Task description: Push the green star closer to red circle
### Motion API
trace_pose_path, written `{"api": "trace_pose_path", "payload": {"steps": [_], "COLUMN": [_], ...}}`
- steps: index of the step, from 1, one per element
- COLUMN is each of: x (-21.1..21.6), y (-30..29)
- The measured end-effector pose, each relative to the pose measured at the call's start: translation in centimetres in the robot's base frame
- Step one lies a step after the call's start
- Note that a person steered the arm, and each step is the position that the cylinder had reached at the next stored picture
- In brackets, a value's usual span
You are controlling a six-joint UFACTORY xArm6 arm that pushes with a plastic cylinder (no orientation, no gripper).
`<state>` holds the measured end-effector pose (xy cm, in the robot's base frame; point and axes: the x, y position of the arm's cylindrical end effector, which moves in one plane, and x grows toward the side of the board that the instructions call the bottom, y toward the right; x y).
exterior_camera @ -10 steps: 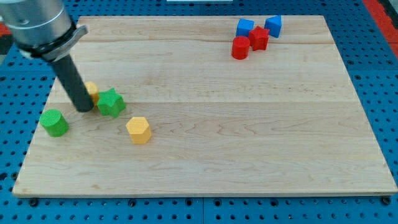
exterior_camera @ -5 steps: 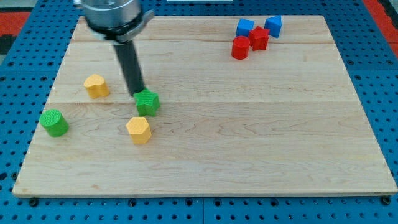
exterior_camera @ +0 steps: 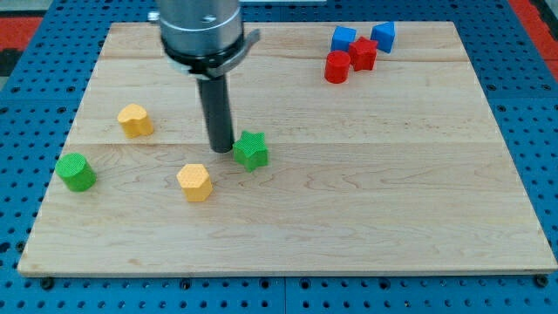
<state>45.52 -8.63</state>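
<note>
The green star [exterior_camera: 251, 150] lies left of the board's middle. My tip [exterior_camera: 221, 149] stands just at its left side, touching or nearly touching it. The red circle, a short red cylinder [exterior_camera: 336, 67], sits at the view's top right, far from the star, up and to the right of it. The dark rod rises from the tip to the arm's grey body at the top of the view.
A red block [exterior_camera: 363, 54] and two blue blocks [exterior_camera: 343, 38] [exterior_camera: 383, 36] cluster by the red circle. A yellow hexagon [exterior_camera: 194, 182] lies below-left of the star, a yellow block [exterior_camera: 134, 119] and a green cylinder [exterior_camera: 77, 172] at the left. The wooden board [exterior_camera: 392, 201] lies on blue pegboard.
My tip has moved right across the board, pushing the green star right, away from the yellow block and past the yellow hexagon. The yellow block has shifted slightly; the other blocks have not moved.
</note>
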Motion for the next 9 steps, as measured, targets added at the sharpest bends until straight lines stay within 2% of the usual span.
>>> {"api": "trace_pose_path", "payload": {"steps": [1,2,4,5,7,8,9], "x": [1.0,1.0,1.3,2.8,-6.7,-9.6,-10.1], "y": [1.9,7.7,11.0,14.6,18.4,18.7,18.8]}}
